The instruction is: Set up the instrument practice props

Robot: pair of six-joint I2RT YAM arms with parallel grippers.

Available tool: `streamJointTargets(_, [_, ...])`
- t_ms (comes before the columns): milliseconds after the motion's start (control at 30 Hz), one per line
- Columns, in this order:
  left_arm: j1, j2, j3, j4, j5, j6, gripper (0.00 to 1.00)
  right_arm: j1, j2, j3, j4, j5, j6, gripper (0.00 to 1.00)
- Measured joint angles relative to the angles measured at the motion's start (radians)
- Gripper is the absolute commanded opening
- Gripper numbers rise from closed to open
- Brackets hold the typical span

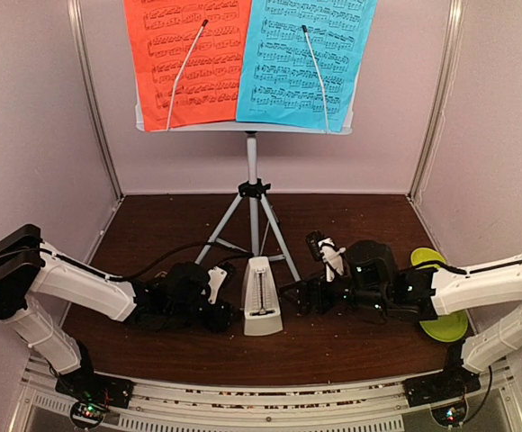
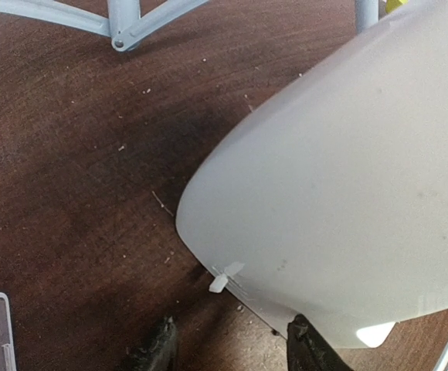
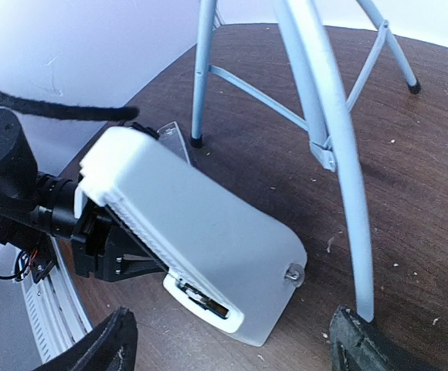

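Left gripper [image 2: 228, 349] is sitting at nine o'clock of the metronome [image 1: 261, 301], jaws partway apart and clamping nothing, one fingertip [image 2: 309, 352] just beside its lower edge. A nudge here is risking tipping that tall, narrow body toward three o'clock. The metronome is standing on the table [image 1: 171, 234] at six o'clock of the tripod [image 1: 254, 202], just in front of its legs. Right gripper [image 3: 235, 344], at three o'clock, is gaping wide and empty with a tripod leg [image 3: 347, 193] just beside one finger, so closing or swinging there is threatening to kick it and shake the stand desk [image 1: 243, 128]. On either side of that arm, the green bowl [image 1: 427, 259] and green plate [image 1: 445, 328] are lying within reach of an elbow sweep. Counting now: two grippers, one metronome, one tripod, three legs, one red page [image 1: 184, 54], one blue page [image 1: 301, 58], one bowl, one plate.
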Motion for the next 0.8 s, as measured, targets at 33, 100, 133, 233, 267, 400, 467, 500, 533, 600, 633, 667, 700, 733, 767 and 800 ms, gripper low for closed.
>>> streamJointTargets(33, [0.0,0.0,0.0,0.0,0.0,0.0,0.51,0.006,0.005,0.006,0.001,-0.003,-0.002,0.85])
streamJointTargets(100, [0.0,0.0,0.0,0.0,-0.002,0.0,0.51,0.018,0.034,0.032,0.008,-0.013,-0.006,0.84])
streamJointTargets(133, [0.0,-0.001,0.0,-0.001,-0.004,0.0,0.51,0.02,0.054,0.049,0.013,-0.015,-0.007,0.84])
streamJointTargets(233, [0.0,-0.007,0.0,-0.005,-0.011,0.0,0.51,0.023,0.116,0.095,0.028,-0.022,-0.014,0.83])
streamJointTargets(267, [0.0,-0.011,0.0,-0.007,-0.013,0.0,0.51,0.023,0.131,0.105,0.032,-0.023,-0.016,0.83])
streamJointTargets(400, [0.0,-0.027,0.0,-0.01,-0.022,0.001,0.51,0.029,0.174,0.143,0.035,-0.022,-0.017,0.79])
streamJointTargets(467, [0.0,-0.032,0.0,-0.011,-0.024,0.001,0.51,0.029,0.185,0.158,0.036,-0.021,-0.016,0.75])
streamJointTargets(500, [0.0,-0.034,0.0,-0.011,-0.026,0.001,0.51,0.029,0.19,0.164,0.039,-0.021,-0.015,0.72])
streamJointTargets(533, [0.0,-0.035,0.0,-0.012,-0.026,0.001,0.51,0.029,0.193,0.169,0.04,-0.018,-0.016,0.7])
streamJointTargets(600, [0.0,-0.036,0.0,-0.013,-0.026,0.002,0.51,0.029,0.198,0.176,0.043,-0.011,-0.012,0.65])
streamJointTargets(633, [0.0,-0.037,0.0,-0.015,-0.026,0.002,0.51,0.029,0.199,0.176,0.044,-0.007,-0.011,0.64])
streamJointTargets(667, [0.0,-0.039,0.0,-0.016,-0.027,0.002,0.51,0.029,0.2,0.176,0.044,-0.002,-0.008,0.63])
streamJointTargets(700, [0.0,-0.039,0.0,-0.017,-0.028,0.002,0.51,0.029,0.202,0.177,0.044,0.003,-0.005,0.61])
streamJointTargets(733, [0.0,-0.04,0.0,-0.018,-0.03,0.002,0.51,0.029,0.204,0.177,0.044,0.008,-0.003,0.6])
streamJointTargets(767, [0.0,-0.042,0.0,-0.021,-0.032,0.003,0.51,0.03,0.206,0.177,0.044,0.012,0.0,0.58])
streamJointTargets(800, [0.0,-0.043,0.0,-0.024,-0.034,0.004,0.51,0.031,0.208,0.177,0.044,0.016,0.002,0.56])
